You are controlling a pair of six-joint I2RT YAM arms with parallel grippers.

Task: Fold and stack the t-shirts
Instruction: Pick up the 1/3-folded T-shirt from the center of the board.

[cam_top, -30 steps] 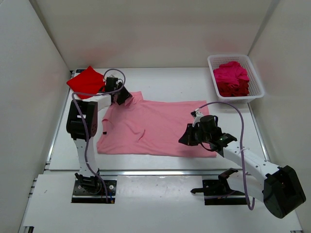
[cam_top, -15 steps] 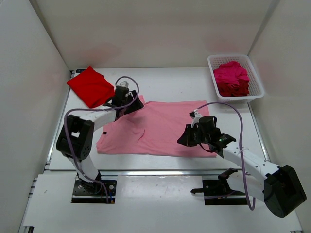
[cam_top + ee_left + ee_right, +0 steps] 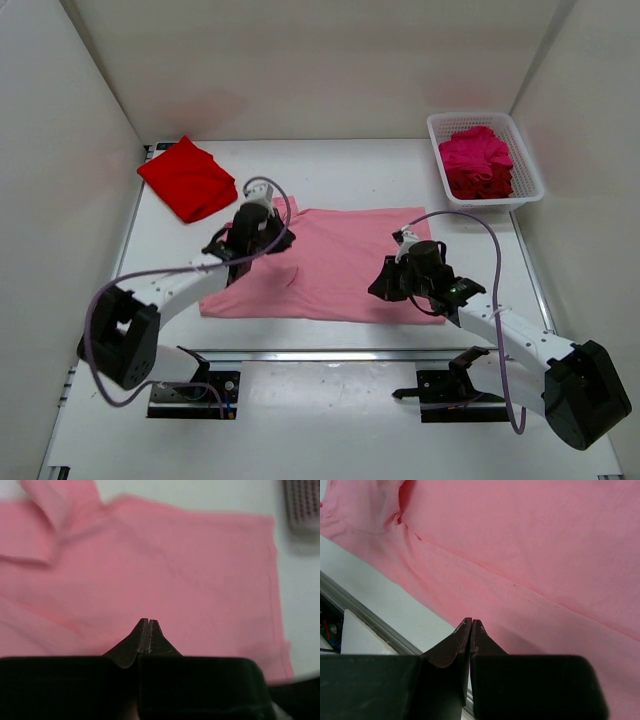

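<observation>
From my station I see a white plastic lattice basket point(image 3: 440, 160) in the far right corner of the tabletop point(image 3: 350, 170), close to the right edge. My left wrist feed catches a blurred piece of its wall point(image 3: 302, 505). A metal rail point(image 3: 330, 353) runs along the near edge. Plain white walls point(image 3: 300, 60) close in three sides.

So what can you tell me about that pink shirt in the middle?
The pink shirt is soft, light pink cloth, spread mostly flat on the white table, with a few creases and a flap folded over at its left end. The left gripper, shut, is over that end; the right gripper, shut, over its near right edge. Neither visibly pinches cloth.
</observation>
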